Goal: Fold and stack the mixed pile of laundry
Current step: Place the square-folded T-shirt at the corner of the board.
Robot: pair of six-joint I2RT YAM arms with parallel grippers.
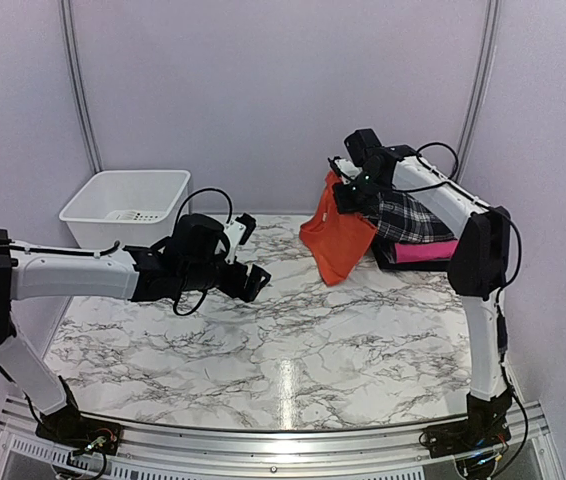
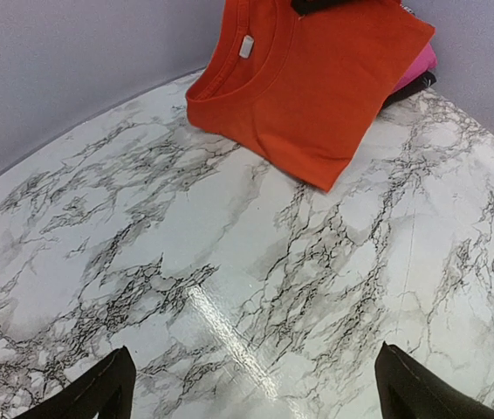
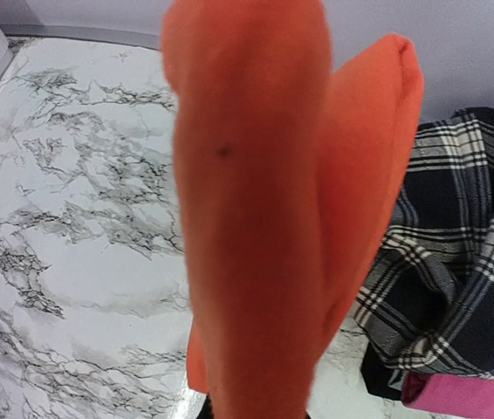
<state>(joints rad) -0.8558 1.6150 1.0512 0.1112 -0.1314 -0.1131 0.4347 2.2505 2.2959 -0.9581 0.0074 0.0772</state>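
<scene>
The orange t-shirt (image 1: 338, 240) hangs folded from my right gripper (image 1: 351, 193), which is shut on its upper edge at the back right of the table. In the right wrist view the orange t-shirt (image 3: 256, 218) fills the middle and hides the fingers. Its lower part hangs above the marble, collar showing in the left wrist view (image 2: 308, 78). The plaid shirt (image 1: 408, 218) lies crumpled just right of it (image 3: 465, 262). My left gripper (image 1: 253, 255) hovers open over bare marble at centre left, its dark fingertips (image 2: 99, 393) wide apart with nothing between them.
A folded pink garment (image 1: 425, 251) lies under the plaid shirt, also showing in the wrist views (image 3: 465, 397) (image 2: 417, 65). A white plastic bin (image 1: 128, 205) stands at the back left. Grey walls close off the back and sides of the marble table (image 1: 293, 340).
</scene>
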